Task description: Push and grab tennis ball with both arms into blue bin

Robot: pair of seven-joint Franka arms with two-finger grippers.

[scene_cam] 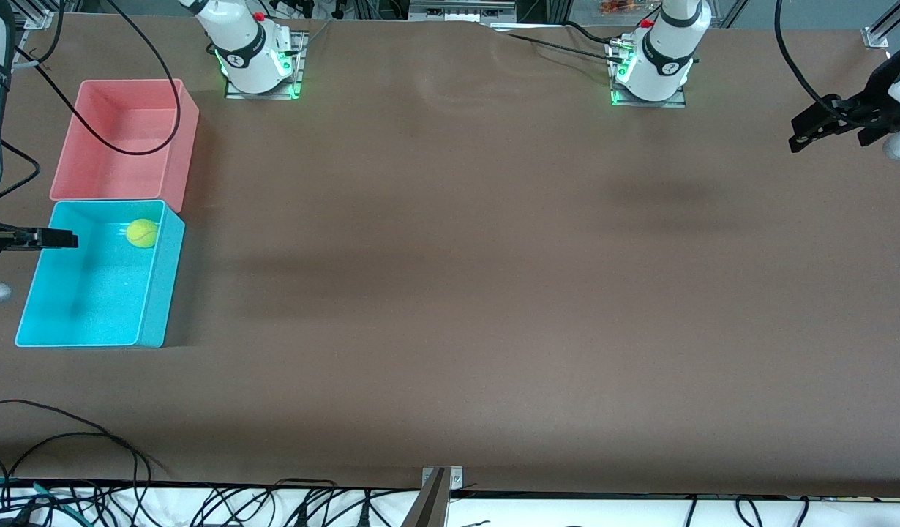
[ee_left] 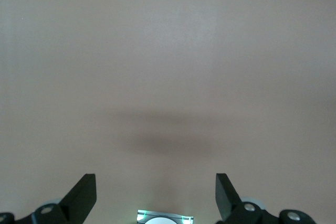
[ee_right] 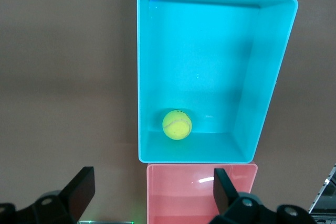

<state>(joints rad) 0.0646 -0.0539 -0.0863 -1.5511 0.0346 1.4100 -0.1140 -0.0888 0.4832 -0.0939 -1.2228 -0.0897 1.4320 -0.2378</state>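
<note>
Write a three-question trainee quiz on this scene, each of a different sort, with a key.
1. True or false: the tennis ball lies inside the blue bin.
2. Which is closer to the robot bases? A) blue bin B) pink bin
3. Fill in: the right end effector has its jaws ____.

Key: 1 true. 2 B. 3 open.

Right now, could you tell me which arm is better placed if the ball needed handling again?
Right. The right claw is open above the blue bin, where the tennis ball lies. The left claw, also open, waits over bare table at its own end.
</note>
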